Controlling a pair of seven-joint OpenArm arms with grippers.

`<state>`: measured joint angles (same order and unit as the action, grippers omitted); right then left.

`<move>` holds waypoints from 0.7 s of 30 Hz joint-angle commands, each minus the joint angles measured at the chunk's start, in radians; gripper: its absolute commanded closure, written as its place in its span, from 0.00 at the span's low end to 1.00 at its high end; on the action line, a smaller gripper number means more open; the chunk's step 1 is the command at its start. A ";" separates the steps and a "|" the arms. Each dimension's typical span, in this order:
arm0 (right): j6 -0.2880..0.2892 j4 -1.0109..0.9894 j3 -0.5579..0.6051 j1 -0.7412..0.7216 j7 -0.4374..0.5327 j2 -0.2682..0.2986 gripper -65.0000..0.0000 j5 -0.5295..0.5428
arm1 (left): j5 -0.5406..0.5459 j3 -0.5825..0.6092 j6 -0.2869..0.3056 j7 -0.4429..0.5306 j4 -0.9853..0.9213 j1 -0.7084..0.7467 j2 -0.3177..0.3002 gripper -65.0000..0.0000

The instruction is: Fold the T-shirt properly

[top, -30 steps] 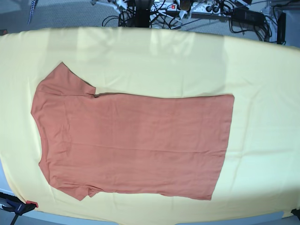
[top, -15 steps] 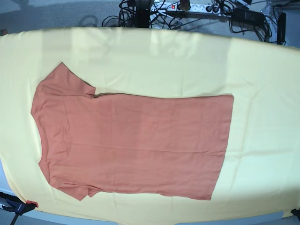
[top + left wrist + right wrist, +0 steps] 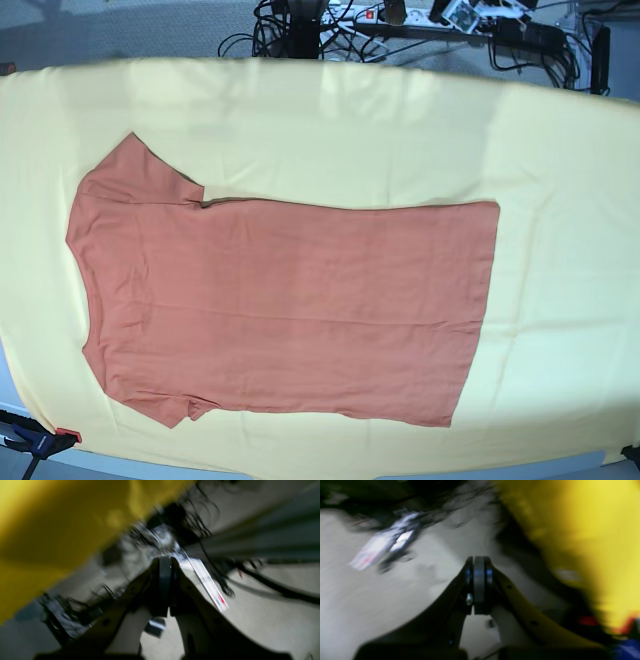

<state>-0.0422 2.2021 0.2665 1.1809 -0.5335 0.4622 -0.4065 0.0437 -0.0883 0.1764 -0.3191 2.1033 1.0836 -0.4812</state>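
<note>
T-shirt [image 3: 285, 305] flat on yellow cloth [image 3: 560, 200], no readable label; both claws closed, empty.

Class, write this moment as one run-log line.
rust-orange short-sleeved T-shirt: flat, unfolded on pale yellow cloth | left gripper: jaws shut, empty, off table | right gripper: jaws shut, empty, off table

A: Surface of the rust-orange short-sleeved T-shirt [image 3: 290, 305]?
B: Thin, matt cloth, softly creased.
A: And the desk?
B: Covered by a pale yellow cloth [image 3: 560, 160], matt, smooth. Black rubbery pads face the fingers [image 3: 479, 585].
</note>
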 commanded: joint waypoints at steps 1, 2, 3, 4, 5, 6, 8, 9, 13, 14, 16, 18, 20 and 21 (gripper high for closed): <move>-0.027 0.036 0.001 0.018 0.008 0.011 1.00 -0.034 | 0.005 -0.020 0.002 0.018 0.044 0.016 -0.004 1.00; -0.054 0.056 0.001 0.015 0.008 0.018 1.00 -0.075 | 0.005 -0.040 0.002 0.018 0.072 0.016 -0.005 1.00; -0.071 0.074 0.001 0.007 0.009 0.025 1.00 -0.109 | 0.005 -0.059 0.002 0.019 0.101 0.013 -0.006 1.00; -0.076 0.089 0.001 -0.005 0.009 0.035 1.00 -0.140 | 0.005 -0.076 0.002 0.023 0.128 0.012 -0.008 1.00; -0.082 0.101 0.001 -0.021 0.008 0.043 1.00 -0.168 | 0.005 -0.093 0.002 0.027 0.154 0.005 -0.014 1.00; -0.086 0.109 0.001 -0.043 0.009 0.056 1.00 -0.188 | 0.005 -0.106 0.003 0.027 0.174 -0.005 -0.024 1.00; -0.101 0.113 0.001 -0.095 0.010 0.079 1.00 -0.203 | 0.005 -0.124 0.002 0.028 0.191 -0.037 -0.052 1.00; -0.103 0.113 0.001 -0.123 0.010 0.092 1.00 -0.200 | 0.005 -0.125 0.002 0.027 0.189 -0.055 -0.068 1.00; -0.051 0.113 0.001 -0.252 0.017 0.127 1.00 -0.200 | -0.029 -0.124 0.006 0.033 0.164 -0.138 -0.134 1.00; -0.040 0.113 0.001 -0.292 0.017 0.129 1.00 -0.195 | -0.042 -0.124 0.006 0.033 0.160 -0.163 -0.151 1.00; -0.021 0.113 0.001 -0.374 0.018 0.129 1.00 -0.156 | -0.059 -0.124 0.006 0.034 0.158 -0.210 -0.185 1.00; 0.016 0.112 0.001 -0.443 0.024 0.129 1.00 -0.098 | -0.074 -0.124 0.008 0.034 0.150 -0.249 -0.213 1.00; 0.079 0.112 0.001 -0.495 0.042 0.129 1.00 -0.032 | -0.083 -0.124 0.034 0.049 0.121 -0.293 -0.241 1.00; 0.111 0.108 0.001 -0.518 0.051 0.129 1.00 -0.008 | -0.090 -0.124 0.060 0.076 0.097 -0.317 -0.256 1.00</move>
<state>0.0925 2.2948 0.2722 0.6651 -0.5026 0.5816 -0.4015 -0.0502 -0.2058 0.2584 -0.2584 2.1849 0.7670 -0.7223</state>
